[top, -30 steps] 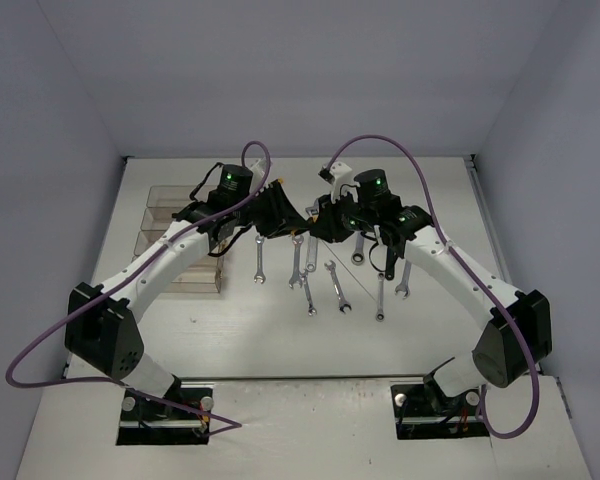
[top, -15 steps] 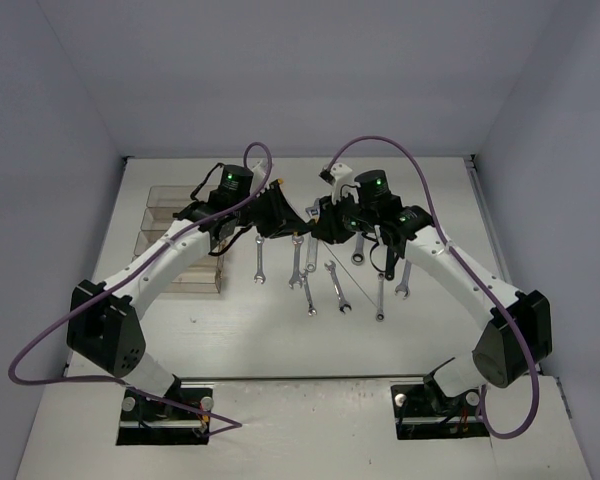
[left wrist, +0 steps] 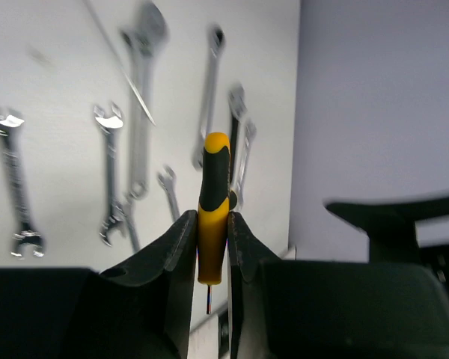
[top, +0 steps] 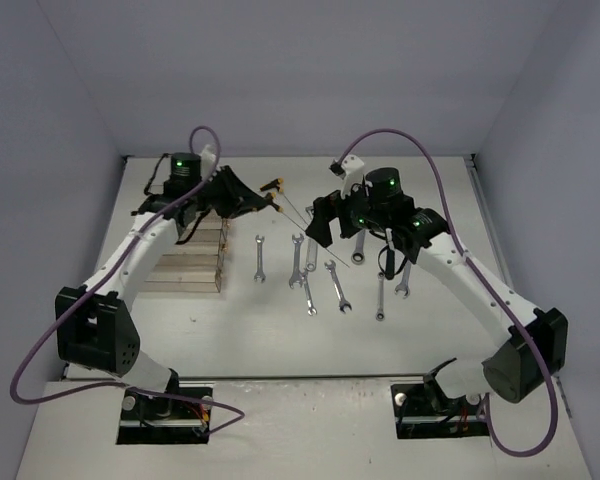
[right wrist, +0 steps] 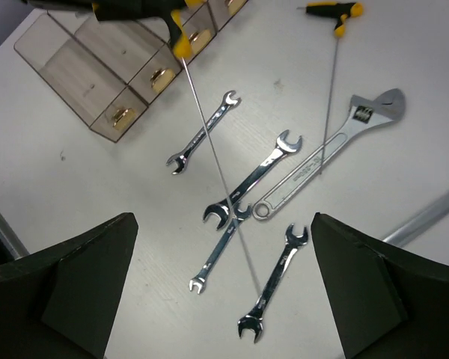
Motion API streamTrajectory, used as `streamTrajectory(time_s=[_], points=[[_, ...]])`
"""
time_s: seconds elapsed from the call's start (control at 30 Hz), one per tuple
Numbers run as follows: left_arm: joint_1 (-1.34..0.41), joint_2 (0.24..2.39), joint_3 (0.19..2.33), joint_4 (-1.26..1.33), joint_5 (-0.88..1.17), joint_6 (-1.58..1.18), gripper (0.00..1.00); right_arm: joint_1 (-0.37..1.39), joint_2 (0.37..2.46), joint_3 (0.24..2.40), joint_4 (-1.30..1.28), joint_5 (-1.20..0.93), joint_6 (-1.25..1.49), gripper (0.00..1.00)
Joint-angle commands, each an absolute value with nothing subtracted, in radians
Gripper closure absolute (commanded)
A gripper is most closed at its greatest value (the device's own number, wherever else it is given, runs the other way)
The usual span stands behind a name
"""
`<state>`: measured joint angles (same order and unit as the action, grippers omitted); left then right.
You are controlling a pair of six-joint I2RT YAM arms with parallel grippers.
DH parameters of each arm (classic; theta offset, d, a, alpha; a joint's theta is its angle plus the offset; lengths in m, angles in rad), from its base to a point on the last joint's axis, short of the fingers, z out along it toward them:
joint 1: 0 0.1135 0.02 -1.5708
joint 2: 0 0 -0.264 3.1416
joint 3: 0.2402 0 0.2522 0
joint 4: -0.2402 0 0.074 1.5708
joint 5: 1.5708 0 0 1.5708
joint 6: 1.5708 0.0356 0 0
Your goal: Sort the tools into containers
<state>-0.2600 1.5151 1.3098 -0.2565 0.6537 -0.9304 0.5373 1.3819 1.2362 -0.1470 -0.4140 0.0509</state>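
Right now my left gripper (left wrist: pixel 211 224) is pinching the thin metal rod with the yellow-and-black handle (left wrist: pixel 213 176). Both fingers are pressed flat against the handle's sides, and part of the handle pokes out past my fingertips. My right gripper (right wrist: pixel 224 299) is spread wide with nothing in it. The rod is up in the air just beside the far end of the row of four clear plastic bins (right wrist: pixel 67 75), on the row's wrench side. Its long bare shaft slants away from the bins over the tools on the white table (right wrist: pixel 75 172). A second rod of the same kind (right wrist: pixel 333 11) lies flat, well apart from the bins, and the silver open-ended wrenches (right wrist: pixel 251 179) and the big silver adjustable wrench (right wrist: pixel 337 142) are scattered farther out on that same side. I judge the rod to be light, and the rubbery handle should sit firmly under my pads, so the handle is the right place to hold it. The slick, narrow shaft would likely twist or slide out of a pinch. The shaft looks stiff but long, perhaps longer than one bin. I expect the free end to swing wide when I turn toward the bins, and it could catch on a bin wall unless I tip it in point first.
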Motion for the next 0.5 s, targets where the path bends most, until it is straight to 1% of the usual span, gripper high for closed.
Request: streamTrajectory(time_s=[0.0, 0.13, 0.23, 0.47], points=[[-0.061, 1.447, 1.324, -0.209, 0.644, -0.889, 1.00, 0.533, 1.238, 1.296, -0.117, -0.272, 0.038, 0.00], [0.108, 1.514, 1.344, -0.195, 0.649, -0.902, 1.00, 0.534, 1.143, 1.279, -0.118, -0.177, 0.013, 0.00], [0.183, 1.595, 1.392, -0.189, 0.660, -0.925, 1.00, 0.532, 1.104, 1.250, -0.120, -0.127, 0.002, 0.00], [0.275, 1.845, 1.533, -0.189, 0.707, -0.970, 1.00, 0.532, 1.090, 1.187, -0.129, -0.095, -0.002, 0.00]])
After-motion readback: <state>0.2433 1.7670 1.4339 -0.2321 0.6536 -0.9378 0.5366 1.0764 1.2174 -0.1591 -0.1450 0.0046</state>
